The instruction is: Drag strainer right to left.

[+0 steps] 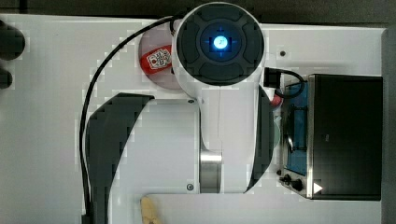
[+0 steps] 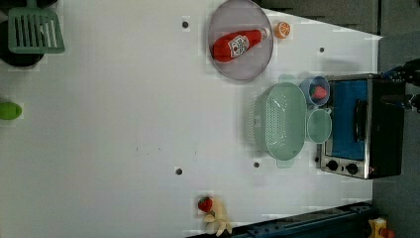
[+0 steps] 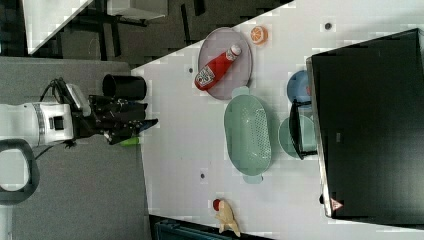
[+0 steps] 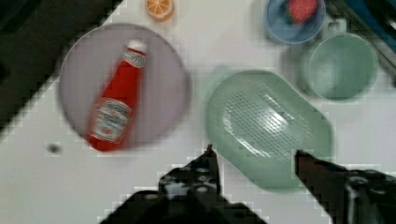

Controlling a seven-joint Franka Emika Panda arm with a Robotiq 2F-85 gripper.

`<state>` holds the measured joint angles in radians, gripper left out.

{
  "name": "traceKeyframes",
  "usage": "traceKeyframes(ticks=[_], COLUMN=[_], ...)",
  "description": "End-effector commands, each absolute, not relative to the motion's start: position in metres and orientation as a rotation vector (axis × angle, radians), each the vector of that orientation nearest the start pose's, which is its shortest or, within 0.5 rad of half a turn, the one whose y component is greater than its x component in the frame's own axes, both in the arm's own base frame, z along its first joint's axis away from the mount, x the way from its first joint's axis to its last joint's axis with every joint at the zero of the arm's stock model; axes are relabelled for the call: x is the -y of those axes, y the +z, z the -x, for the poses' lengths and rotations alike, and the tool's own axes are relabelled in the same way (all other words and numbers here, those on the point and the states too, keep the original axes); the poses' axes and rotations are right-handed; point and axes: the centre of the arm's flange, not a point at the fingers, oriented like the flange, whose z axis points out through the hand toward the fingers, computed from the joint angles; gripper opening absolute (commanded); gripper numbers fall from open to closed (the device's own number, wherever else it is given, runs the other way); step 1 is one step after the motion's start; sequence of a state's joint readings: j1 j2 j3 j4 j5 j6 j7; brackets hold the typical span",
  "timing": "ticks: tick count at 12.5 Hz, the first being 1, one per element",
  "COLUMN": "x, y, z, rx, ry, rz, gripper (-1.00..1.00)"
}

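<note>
Here your hand [image 4: 254,156] hangs with fingers apart and empty, well above the strainer [image 4: 268,126] on the worktop [image 4: 70,186]. It looks light, stiff and slippery plastic; hook its near rim rather than pinch.

Robot lab: white tabletop [image 2: 124,124], toy kitchenware.

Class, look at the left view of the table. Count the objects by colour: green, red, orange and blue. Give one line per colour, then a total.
Green: 4, the strainer, round bowl, spatula, small green object
Red: 3, the ketchup bottle, two strawberries
Orange: 1, the orange slice
Blue: 1, the blue bowl
Total: 9
</note>
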<state>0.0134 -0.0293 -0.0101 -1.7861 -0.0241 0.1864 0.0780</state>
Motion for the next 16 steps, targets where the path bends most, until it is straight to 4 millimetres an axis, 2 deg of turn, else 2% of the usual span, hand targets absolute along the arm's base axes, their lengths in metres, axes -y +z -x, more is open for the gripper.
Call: traceKeyframes(ticks=[1,3,4,6,8,10,13,16], x=[0.057,0.056,0.054,0.046,0.038,0.030,0.019,0.014], y=[0.630,0.628,0.624,0.599,0.560,0.513,0.442,0.376], z=[-0.405,-0.406,-0.408,-0.418,-0.432,-0.451,-0.477,-0.491], rx=[-1.420,-1.418,-1.415,-1.404,-1.434,-1.552,-1.761,-1.993], ry=[0.008,0.012,0.025,0.103,0.186,0.201,0.165,0.129], rz=[2.824,2.827,2.833,2.867,2.884,2.843,2.731,2.567], gripper=[0.60,0.99,1.00,1.00,1.00,1.00,1.00,1.00])
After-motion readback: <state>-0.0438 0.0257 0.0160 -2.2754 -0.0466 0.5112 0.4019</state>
